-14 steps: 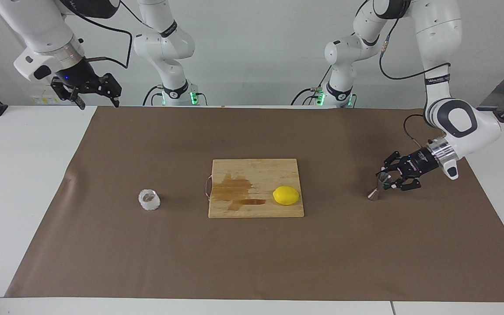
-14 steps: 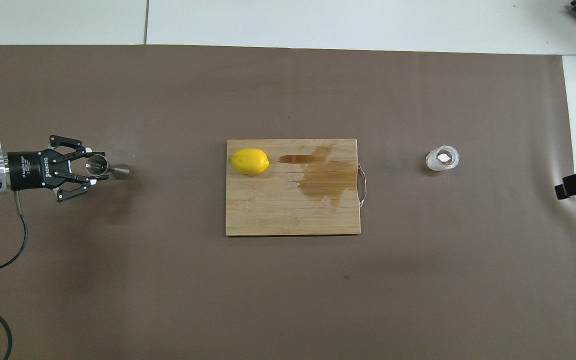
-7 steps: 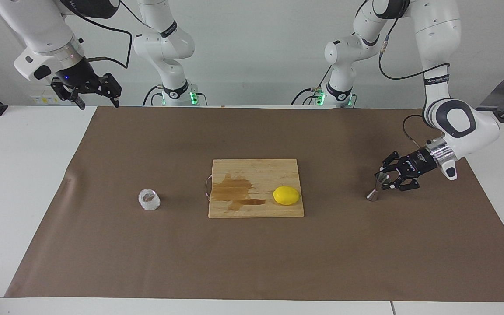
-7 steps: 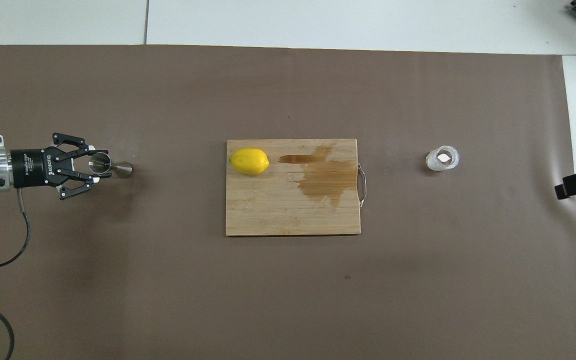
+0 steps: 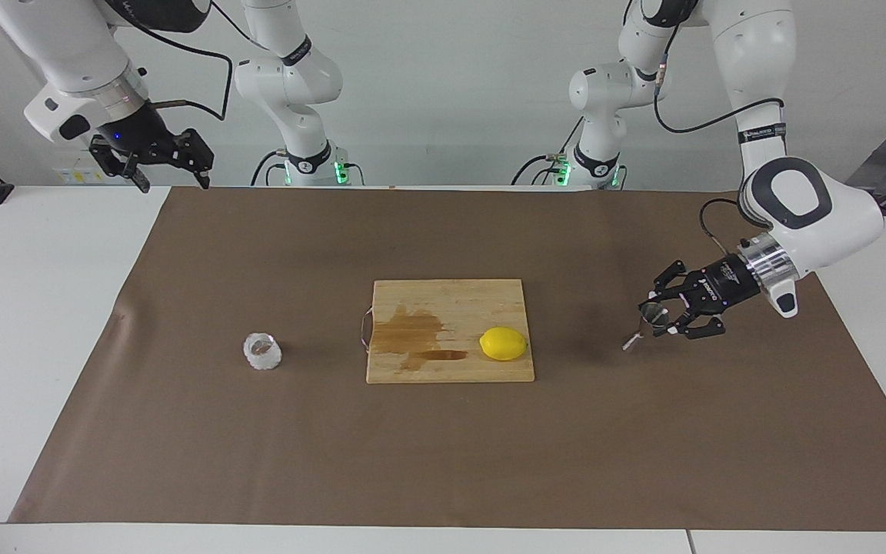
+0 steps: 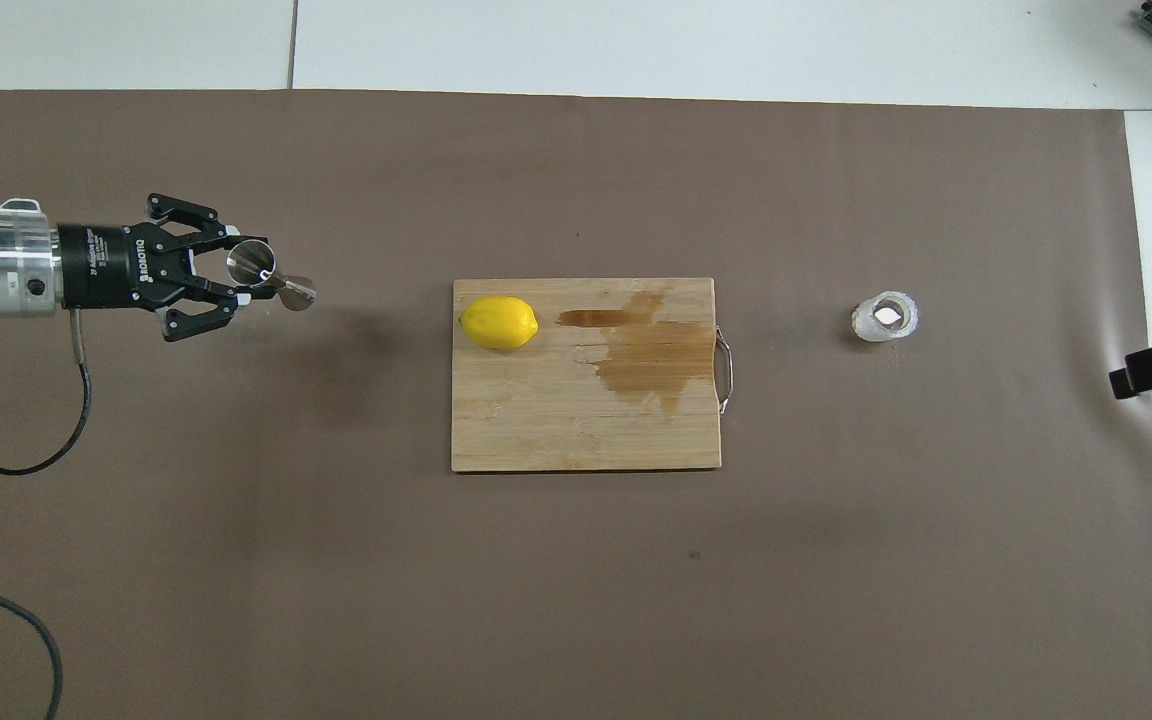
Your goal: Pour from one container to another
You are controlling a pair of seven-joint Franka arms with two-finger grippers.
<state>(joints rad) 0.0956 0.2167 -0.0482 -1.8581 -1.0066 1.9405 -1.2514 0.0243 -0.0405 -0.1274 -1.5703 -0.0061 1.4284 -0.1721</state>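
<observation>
The steel jigger [image 5: 645,323] [image 6: 271,277] hangs tilted well above the brown mat, toward the left arm's end of the table. My left gripper [image 5: 658,315] [image 6: 242,272] is shut on its upper cone, reaching in sideways. The small bumpy clear glass cup [image 5: 262,352] [image 6: 884,317] stands upright on the mat toward the right arm's end, with nothing touching it. My right gripper [image 5: 171,183] waits open and empty, high over the middle of the right arm's end of the table.
A wooden cutting board [image 5: 451,296] [image 6: 556,420] lies mid-table between jigger and cup, with a wet brown stain and a metal handle on the cup's side. A yellow lemon [image 5: 503,343] [image 6: 499,322] rests on the board's end nearest the jigger.
My left gripper has lifted the jigger off the mat and carried it a little toward the cutting board, tilting it. The right arm and the cup have not moved.
</observation>
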